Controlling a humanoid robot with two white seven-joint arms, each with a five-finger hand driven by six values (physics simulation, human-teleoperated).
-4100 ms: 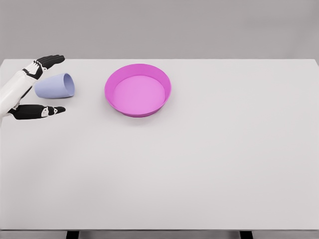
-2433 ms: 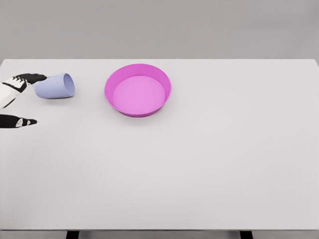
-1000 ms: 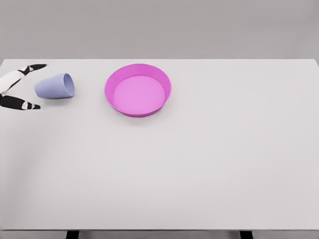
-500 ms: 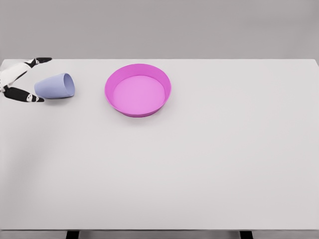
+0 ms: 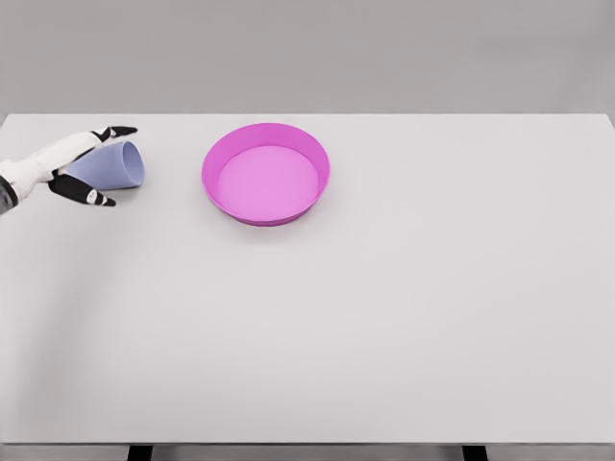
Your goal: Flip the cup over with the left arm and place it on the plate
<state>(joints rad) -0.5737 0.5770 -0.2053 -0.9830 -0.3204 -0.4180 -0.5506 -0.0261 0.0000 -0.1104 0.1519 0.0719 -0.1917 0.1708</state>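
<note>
A pale blue cup (image 5: 115,167) lies on its side at the far left of the white table (image 5: 384,317), its mouth facing right toward the plate. The magenta plate (image 5: 266,173) sits right of it with nothing in it. My left hand (image 5: 96,165) reaches in from the left edge with fingers spread around the cup's closed end: the upper fingers (image 5: 113,133) lie over the top of the cup, the thumb (image 5: 91,196) sits below and in front of it. The fingers bracket the cup without closing on it. My right arm is out of view.
The table's left edge is close to the cup and the hand. A plain grey wall stands behind the table.
My left hand has moved right, from beside the cup's base to around it. The cup and the plate have not moved.
</note>
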